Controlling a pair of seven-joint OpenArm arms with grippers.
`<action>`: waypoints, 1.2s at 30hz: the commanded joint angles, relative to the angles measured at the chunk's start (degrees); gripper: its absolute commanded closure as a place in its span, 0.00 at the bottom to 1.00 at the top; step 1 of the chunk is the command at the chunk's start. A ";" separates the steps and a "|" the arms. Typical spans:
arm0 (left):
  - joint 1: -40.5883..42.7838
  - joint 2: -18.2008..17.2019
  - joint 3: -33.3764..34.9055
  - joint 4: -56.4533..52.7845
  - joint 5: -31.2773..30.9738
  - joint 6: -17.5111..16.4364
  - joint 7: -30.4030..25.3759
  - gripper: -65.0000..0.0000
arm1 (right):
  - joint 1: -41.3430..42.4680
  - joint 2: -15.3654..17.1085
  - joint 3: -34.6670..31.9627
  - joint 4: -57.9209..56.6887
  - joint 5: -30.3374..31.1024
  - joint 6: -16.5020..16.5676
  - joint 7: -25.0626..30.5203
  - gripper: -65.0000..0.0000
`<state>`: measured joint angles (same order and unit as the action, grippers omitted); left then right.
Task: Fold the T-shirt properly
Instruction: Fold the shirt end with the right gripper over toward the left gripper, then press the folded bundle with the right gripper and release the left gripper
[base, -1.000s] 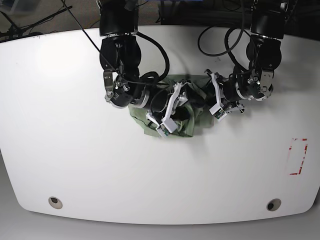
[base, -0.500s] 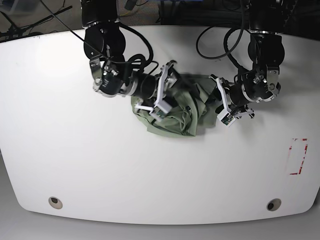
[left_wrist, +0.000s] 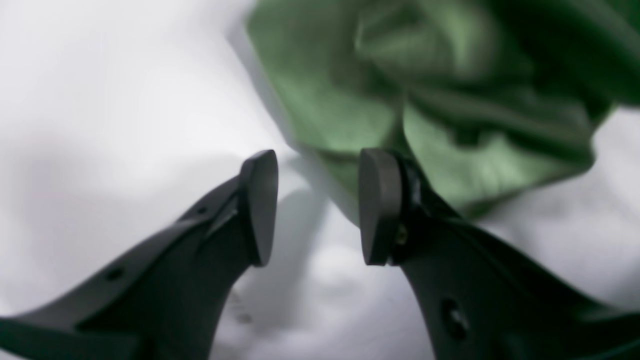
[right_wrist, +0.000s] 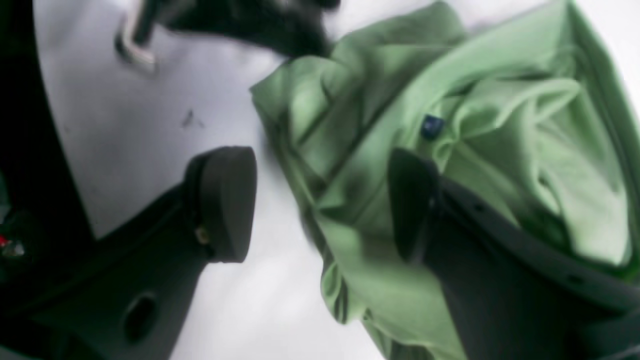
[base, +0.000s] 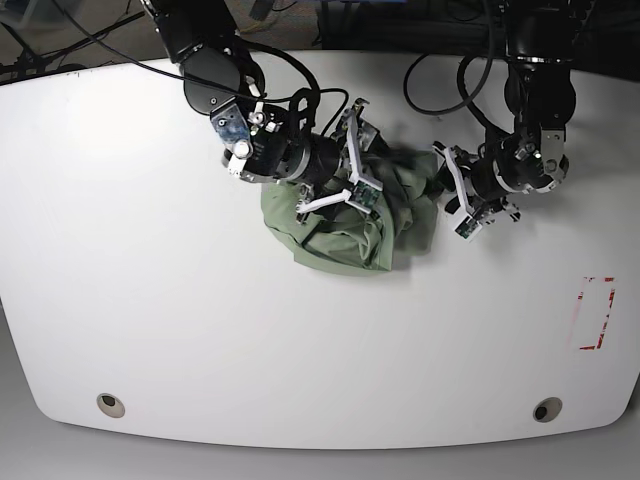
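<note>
The T-shirt (base: 345, 232) lies crumpled in a pale green heap at the table's middle. My right gripper (base: 362, 165) hovers over its far edge, open. In the right wrist view this gripper (right_wrist: 320, 205) is spread wide; a fold of the T-shirt (right_wrist: 500, 150) with a small dark label (right_wrist: 432, 126) runs between and under its fingers, unpinched. My left gripper (base: 449, 196) stands just right of the heap. It (left_wrist: 317, 205) is partly open with bare table in the gap, and the T-shirt (left_wrist: 350, 100) begins right beyond its fingertips.
A red tape rectangle (base: 597, 312) marks the table's right side. Two round holes (base: 111, 404) (base: 546, 409) sit near the front edge. Cables hang behind both arms at the back edge.
My right gripper has swung toward the far edge. The left gripper has drawn slightly right, away from the shirt. The heap has shifted a little.
</note>
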<state>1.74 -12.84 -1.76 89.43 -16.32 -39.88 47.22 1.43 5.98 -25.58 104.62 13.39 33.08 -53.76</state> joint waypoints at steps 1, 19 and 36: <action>-0.99 0.14 0.57 -0.42 -0.96 -0.12 -1.11 0.63 | 0.90 -0.04 0.05 -0.31 -2.35 -0.07 2.11 0.41; -0.90 0.14 4.62 -6.92 -0.96 -0.12 -4.28 0.63 | -0.07 -4.79 0.13 0.92 -11.32 -0.16 6.24 0.95; -1.34 1.90 4.35 -7.01 -1.13 -0.12 -4.36 0.63 | 2.30 -13.05 -1.45 -1.01 -11.23 0.37 6.50 0.95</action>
<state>0.62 -10.74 2.44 82.24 -18.72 -39.90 40.66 2.35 -6.22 -26.98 103.96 1.32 33.45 -49.08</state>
